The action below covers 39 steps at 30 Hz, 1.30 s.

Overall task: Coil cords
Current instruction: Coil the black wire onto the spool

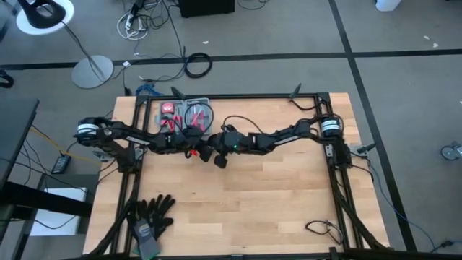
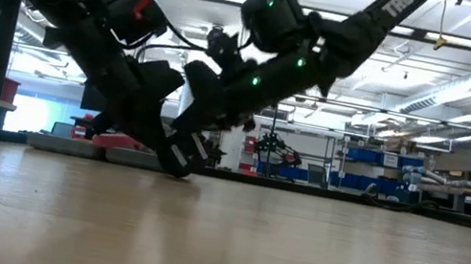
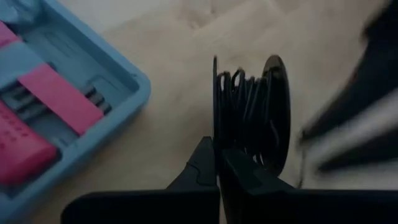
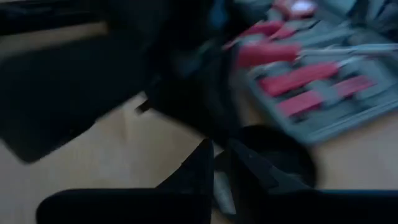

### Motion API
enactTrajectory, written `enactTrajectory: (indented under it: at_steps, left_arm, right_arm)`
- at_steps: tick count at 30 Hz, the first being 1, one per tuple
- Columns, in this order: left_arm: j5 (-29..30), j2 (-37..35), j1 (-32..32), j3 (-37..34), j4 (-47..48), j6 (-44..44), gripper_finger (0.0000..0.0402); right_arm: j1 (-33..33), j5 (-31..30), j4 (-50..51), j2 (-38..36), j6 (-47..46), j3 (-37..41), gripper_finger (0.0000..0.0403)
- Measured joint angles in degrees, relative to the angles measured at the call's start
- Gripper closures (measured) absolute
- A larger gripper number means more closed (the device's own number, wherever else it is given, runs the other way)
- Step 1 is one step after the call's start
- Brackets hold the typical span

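Note:
The cord (image 3: pixel 245 106) is thin black wire wound in several loops next to a round black puck (image 3: pixel 277 106) that stands on edge above the wooden table (image 1: pixel 274 202). My left gripper (image 3: pixel 217 168) is at the table's middle (image 1: pixel 196 146), shut at the coil's near side. My right gripper (image 4: pixel 222 165) is just to its right (image 1: pixel 219 157). Its fingers are close together, with a round black puck (image 4: pixel 273 158) just beyond them. That view is blurred, so I cannot tell whether it holds any wire. My left gripper pinches a thin black edge (image 3: pixel 215 134) at the side of the coil away from the puck, between its two fingers. Whether that edge is a flat disc or a strand of wire I cannot tell. The coil and puck stand on edge beyond the fingertips. My right gripper: I cannot tell whether it touches the cord or the puck.
A blue tool tray (image 1: pixel 189 112) with pink and red tools lies just beyond the grippers; it also shows in the left wrist view (image 3: pixel 124 93). Black gloves (image 1: pixel 151 217) lie at the near left, and a small loose cord (image 1: pixel 321 230) at the near right. Black frame rails (image 1: pixel 336 188) border the table.

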<state>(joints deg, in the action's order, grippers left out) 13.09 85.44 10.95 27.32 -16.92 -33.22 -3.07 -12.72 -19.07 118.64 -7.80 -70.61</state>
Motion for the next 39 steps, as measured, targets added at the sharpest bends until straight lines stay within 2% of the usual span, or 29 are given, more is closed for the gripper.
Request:
enactTrajectory:
  at_steps: [5,9,14,17,20,25,29,33,35,39]
  left_arm:
    - [-1.34,-0.08,-0.21,-0.14,0.69,0.07,0.0401]
    - [-2.35,-0.04,-0.21,-0.23,1.33,0.89,0.0401]
    - [-2.44,-0.04,-0.21,-0.21,1.74,1.30,0.0401]
    - [-2.50,-0.02,-0.21,-0.23,1.65,1.36,0.0401]
    - [-2.86,0.01,-0.18,-0.23,1.53,1.56,0.0401]
    - [-3.18,0.01,-0.19,-0.23,1.46,1.67,0.0401]
    - [-3.59,0.01,-0.19,-0.23,1.36,1.68,0.0401]
    - [-4.01,0.01,-0.18,-0.25,0.85,1.68,0.0401]
    - [-4.05,0.03,-0.18,-0.25,0.50,1.67,0.0401]
    - [-4.21,0.03,-0.18,-0.12,0.34,1.66,0.0401]
  right_arm:
    - [-0.33,-2.42,6.30,-5.07,3.56,-0.11,0.0367]
    - [-1.04,-8.52,14.68,-7.98,4.66,-0.09,0.0369]
    - [-1.74,-11.67,27.70,-10.89,3.21,-0.09,0.0370]
    - [-1.77,-13.38,37.41,-13.03,0.85,0.27,0.0384]
    - [-1.81,-13.65,39.51,-16.58,-1.38,4.40,0.0399]
    - [-1.51,-13.44,29.23,-25.74,-7.72,18.40,0.0397]
    - [-0.27,-7.99,8.37,-30.30,-8.64,30.29,0.0400]
    - [0.60,-4.98,-12.23,-28.16,-5.61,37.41,0.0395]
    - [0.77,-4.64,-15.87,-26.15,-4.10,38.25,0.0396]
    - [0.77,-1.40,-16.24,-21.46,1.23,35.88,0.0396]
